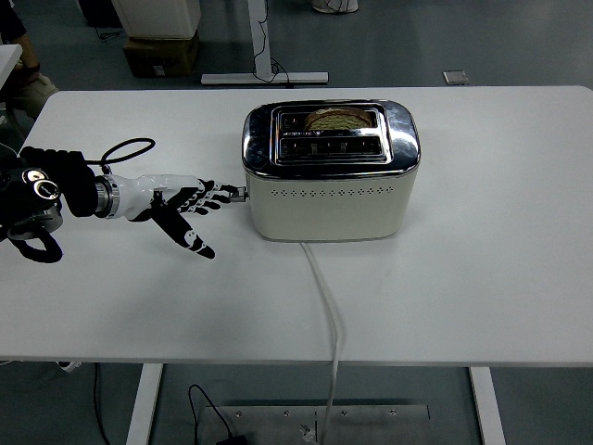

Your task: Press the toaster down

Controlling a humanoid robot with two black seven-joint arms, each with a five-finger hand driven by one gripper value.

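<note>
Item: your left hand [182, 206], fingers spread flat on toaster [331, 171] lever [238, 195] to bear down, w/ bread [337, 118] sunk near flush.

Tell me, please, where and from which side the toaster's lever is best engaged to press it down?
Take the small lever jutting from the toaster's left end, coming from the left with fingertips on top. It is short and sticks out sideways, and the left robot hand already reaches it.

Lab, white table [519, 278], grey floor [417, 46], cardboard box [162, 54]
</note>
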